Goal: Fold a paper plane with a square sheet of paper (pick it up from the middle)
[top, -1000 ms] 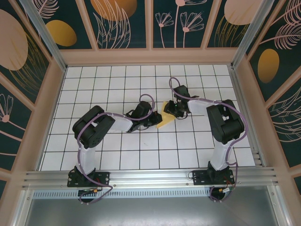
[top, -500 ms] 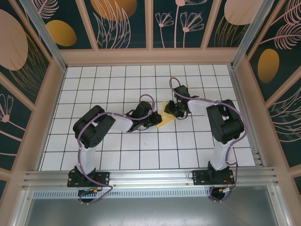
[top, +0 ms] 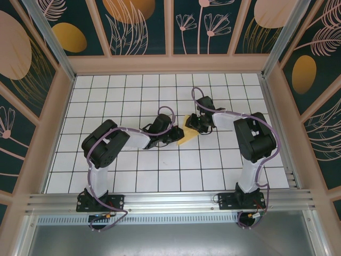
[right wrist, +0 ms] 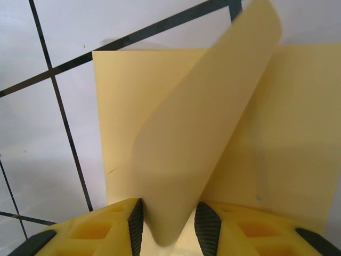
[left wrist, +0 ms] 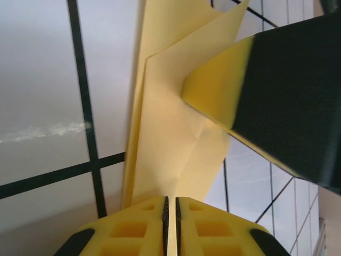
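The square sheet of paper (top: 186,133) is a creased yellow wedge lying mid-table on the white grid. From the left, my left gripper (top: 174,134) meets its edge. In the left wrist view the left gripper (left wrist: 170,205) is slightly open over the paper (left wrist: 165,133), a narrow gap between the pads. My right gripper (top: 196,125) comes in from the right. In the right wrist view the right gripper (right wrist: 168,224) stands open, and a curled-up flap (right wrist: 208,128) rises loosely between its pads above the flat part of the paper (right wrist: 298,122). A right finger (left wrist: 287,90) looms in the left wrist view.
The gridded table (top: 133,101) is boxed in by wooden walls (top: 170,64) on three sides. A metal rail (top: 170,200) carrying both arm bases runs along the near edge. Both arms reach in toward the middle.
Arms and paper have hardly shifted in the top view. The left wrist has edged slightly, and the paper wedge lies where it did.
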Tool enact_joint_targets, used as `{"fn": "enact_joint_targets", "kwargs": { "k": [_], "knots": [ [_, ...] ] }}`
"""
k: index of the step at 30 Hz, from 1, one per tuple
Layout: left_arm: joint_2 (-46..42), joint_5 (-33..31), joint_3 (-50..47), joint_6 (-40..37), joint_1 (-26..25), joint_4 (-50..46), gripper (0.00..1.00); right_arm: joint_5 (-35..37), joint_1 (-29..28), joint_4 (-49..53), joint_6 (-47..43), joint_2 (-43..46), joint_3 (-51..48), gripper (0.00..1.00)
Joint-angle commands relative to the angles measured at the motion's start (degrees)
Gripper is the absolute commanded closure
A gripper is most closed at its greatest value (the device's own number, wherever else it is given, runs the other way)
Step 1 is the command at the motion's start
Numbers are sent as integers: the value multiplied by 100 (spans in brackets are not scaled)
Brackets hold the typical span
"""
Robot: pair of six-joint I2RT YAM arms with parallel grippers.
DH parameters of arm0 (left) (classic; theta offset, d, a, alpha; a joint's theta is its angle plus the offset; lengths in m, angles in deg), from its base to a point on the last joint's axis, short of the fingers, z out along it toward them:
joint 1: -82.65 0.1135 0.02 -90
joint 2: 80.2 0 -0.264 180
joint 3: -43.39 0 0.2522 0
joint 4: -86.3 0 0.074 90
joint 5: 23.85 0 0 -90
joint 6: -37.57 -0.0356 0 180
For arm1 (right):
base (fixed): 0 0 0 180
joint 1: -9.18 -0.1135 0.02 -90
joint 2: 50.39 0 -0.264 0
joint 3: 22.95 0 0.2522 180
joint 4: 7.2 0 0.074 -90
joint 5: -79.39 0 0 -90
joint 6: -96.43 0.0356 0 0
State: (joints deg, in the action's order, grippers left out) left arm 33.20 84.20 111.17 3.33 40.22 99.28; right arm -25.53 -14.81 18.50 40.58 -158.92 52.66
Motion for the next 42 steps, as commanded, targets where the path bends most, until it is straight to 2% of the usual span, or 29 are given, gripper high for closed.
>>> {"fn": "enact_joint_targets", "kwargs": {
  "k": [1,13,22,36,42],
  "knots": [
    [-147,156,89,40,43,174,85,993,144,607,-242,-801,-357,61],
    [67,-2,319,-52,54,-77,84,986,124,635,-314,-928,-322,58],
    [232,6,381,-66,51,-331,90,993,113,651,-321,-1001,-285,59],
    [400,-126,477,-110,56,-713,91,1010,95,677,-279,-1040,-258,62],
    [480,-160,496,-149,51,-935,92,628,119,494,-269,-662,-243,63]
  ]
}}
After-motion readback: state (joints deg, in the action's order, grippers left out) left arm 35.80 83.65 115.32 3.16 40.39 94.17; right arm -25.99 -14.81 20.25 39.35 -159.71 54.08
